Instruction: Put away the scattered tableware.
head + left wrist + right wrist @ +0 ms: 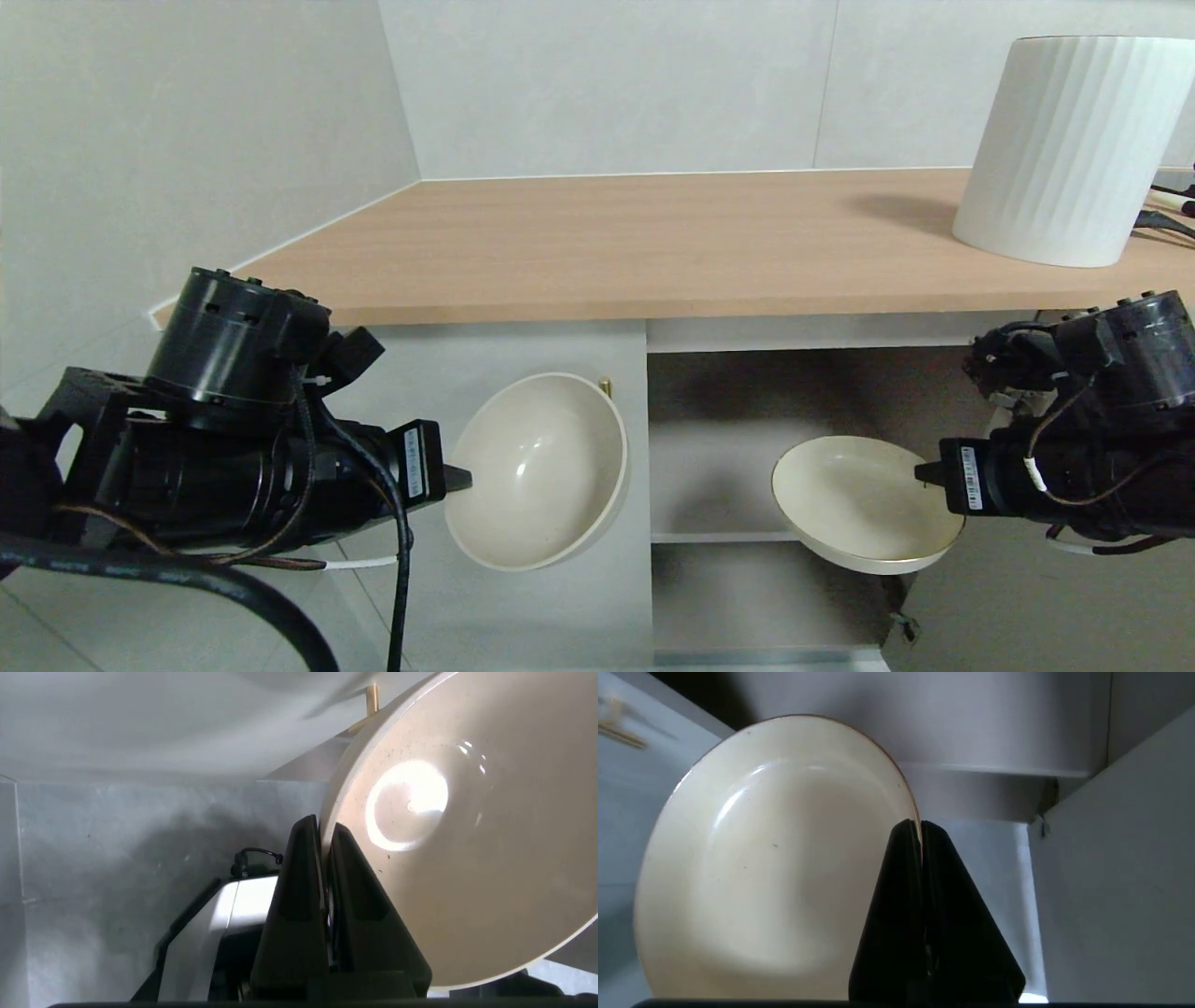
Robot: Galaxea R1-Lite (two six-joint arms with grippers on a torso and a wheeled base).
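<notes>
— At eight o'clock in the head view, the left gripper (pixel 457 479) was clamped on the rim of the bowl (pixel 537 471), at the bowl's own nine o'clock. How did that hold look?

— Thin. Both fingers pressed together on one edge, and the bowl hung tilted, its hollow facing the camera, in front of the closed cabinet door (pixel 420 373). It looked like glazed ceramic: stiff, smooth, likely slippery and breakable, with its weight hanging well out from the pinch.

— And at four o'clock?

— The right gripper (pixel 924 471) pinched the plate (pixel 859 499) at the plate's three o'clock rim. The plate lay nearer level, in the air before the open compartment, about level with the shelf (pixel 709 537).

— Shallower, so lighter?

— Probably, but equally rigid and prone to chipping. I judged a rim pinch the only workable hold for either piece. A bump against the door or shelf could twist them loose.

— Anything beyond?

— The counter (pixel 653 243) ran above, with a white ribbed cylinder (pixel 1064 149) at two o'clock.
</notes>
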